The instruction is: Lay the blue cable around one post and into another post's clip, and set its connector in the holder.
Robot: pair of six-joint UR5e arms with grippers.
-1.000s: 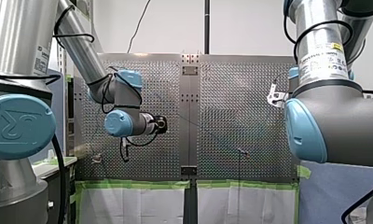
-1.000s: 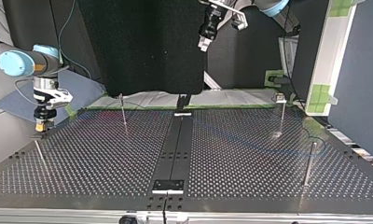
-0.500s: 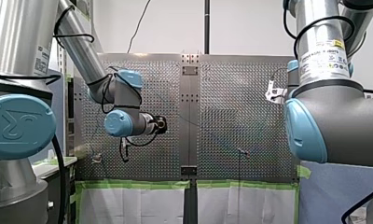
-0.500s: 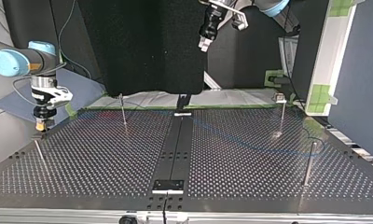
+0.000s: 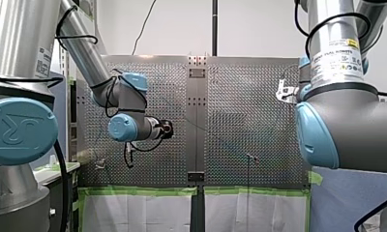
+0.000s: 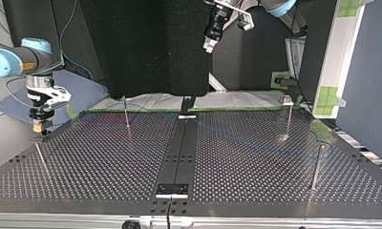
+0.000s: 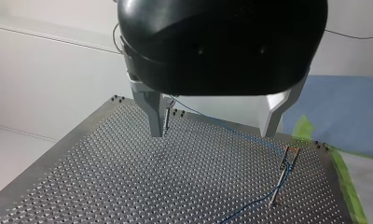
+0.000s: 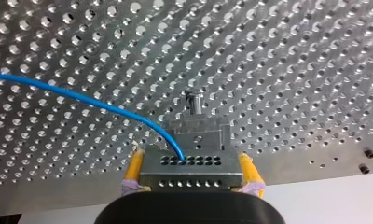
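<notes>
Holding the connector (image 8: 190,173) clamped in my right gripper (image 6: 38,128) just above the holder (image 8: 197,130), I am poising it to drop straight in; the blue cable (image 8: 82,100) is trailing away from the holder. My left gripper (image 7: 211,134) is hanging wide open and empty, well apart from the holder.

Perforated table (image 6: 98,162): metal, divided by a dark centre strip (image 6: 178,152) running from near edge to far edge. Four thin posts stand on it: upright post (image 6: 126,116) left of the strip, clip-topped post (image 6: 288,119) and plain post (image 6: 316,167) at the top view's right, leaning post (image 6: 40,156) at its left. Blue cable (image 7: 250,205) lies on the surface near the clip-topped post's base. Green tape (image 6: 132,110) lines the far edge
</notes>
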